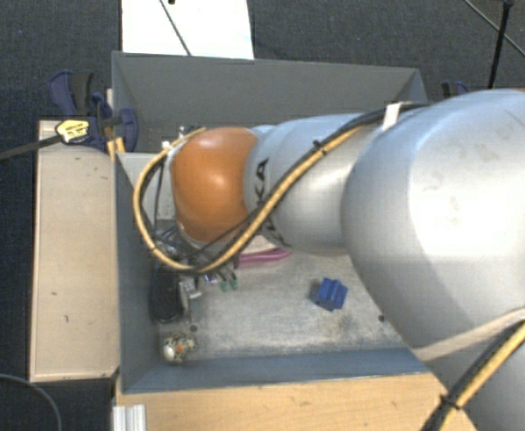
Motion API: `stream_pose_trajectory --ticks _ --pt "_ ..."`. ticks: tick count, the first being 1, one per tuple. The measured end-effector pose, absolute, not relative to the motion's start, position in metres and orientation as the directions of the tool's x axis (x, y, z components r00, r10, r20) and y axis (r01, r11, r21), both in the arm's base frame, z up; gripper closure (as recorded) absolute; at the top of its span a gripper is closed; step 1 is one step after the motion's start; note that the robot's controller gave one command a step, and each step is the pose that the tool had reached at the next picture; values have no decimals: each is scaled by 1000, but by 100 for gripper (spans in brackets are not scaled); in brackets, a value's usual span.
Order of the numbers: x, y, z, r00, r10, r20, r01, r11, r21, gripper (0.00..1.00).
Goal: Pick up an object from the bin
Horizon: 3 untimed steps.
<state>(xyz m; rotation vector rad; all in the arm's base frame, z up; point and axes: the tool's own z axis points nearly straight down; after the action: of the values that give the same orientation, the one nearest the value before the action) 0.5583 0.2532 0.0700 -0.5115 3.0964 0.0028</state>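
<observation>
Bin (262,88) floor mostly bare. Blue block (328,294) lies alone mid-floor, well apart from the claw (183,287). Pink object (269,257) is partly hidden under the arm. Small mottled ball (177,348) sits in the near-left corner, the closest thing to the claw. Arm enters from the right, with the orange wrist cover (210,182) above the bin's left side and the claw pointing down beside the left wall. Claw apart or together: cannot tell.

We see even, fairly bright light from above; soft sheen on the silver arm (441,214) and orange cover (208,182); deep shadow beneath them along the bin (271,326) floor's left side.
</observation>
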Motion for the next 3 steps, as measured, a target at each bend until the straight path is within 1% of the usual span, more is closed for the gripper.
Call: stream_pose_trajectory --ticks 1,2,3 --pt "558 251 70 -949 -315 -1 -315 949 -1 100" --pt "572 238 210 -963 -269 -11 -269 963 1 100" --pt "570 238 205 -963 -269 -3 -269 963 1 0"
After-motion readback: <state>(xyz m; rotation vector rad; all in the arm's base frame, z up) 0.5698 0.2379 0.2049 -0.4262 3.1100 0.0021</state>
